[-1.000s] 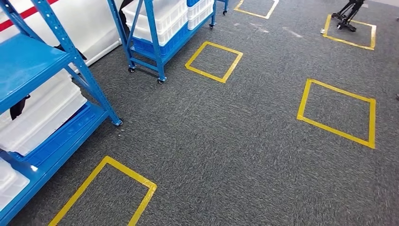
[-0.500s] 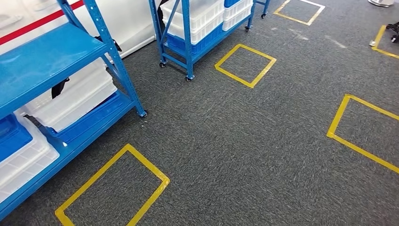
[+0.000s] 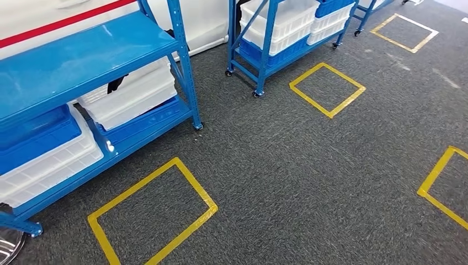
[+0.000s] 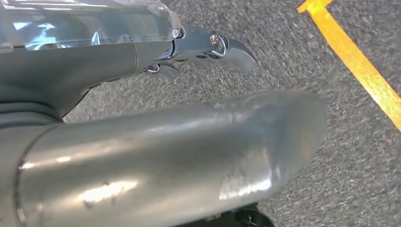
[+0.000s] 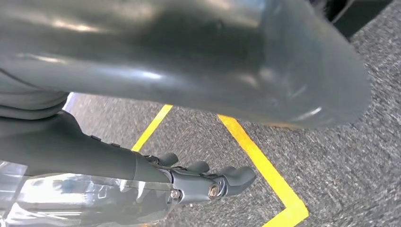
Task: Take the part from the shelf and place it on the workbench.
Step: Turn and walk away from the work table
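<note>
- Left hand (image 4: 165, 142): hanging over the carpet (image 4: 331, 156), fingers (image 4: 227, 47) loosely spread, nothing in them.
- Right hand (image 5: 189, 61): same, over the carpet with fingers (image 5: 227, 182) apart and a little bent. It carries nothing.
- So no part has been picked. The grasp, carry and drop on the workbench are all still to do.
- Head view, 7 o'clock: yellow tape square (image 3: 195, 183) on the floor just in front of the near shelf. It looks like the standing mark for the pick, and the robot is not yet squared up to it.
- 9–10 o'clock: near shelf (image 3: 83, 55), blue steel, seen at an angle. The top deck is bare where it can be seen.
- The lower level carries white bins (image 3: 129, 94) and a blue bin (image 3: 33, 135) stacked on another white bin (image 3: 49, 163).
- The part itself can't be made out. It is presumably in one of those bins, but which one can't be told.
- 12 o'clock, farther off: second shelf (image 3: 265, 49) on casters, loaded with white and blue bins.
- Judgement: early approach phase, maybe a tenth done. Next it needs to face the near shelf and bring a hand up to bin level.
</note>
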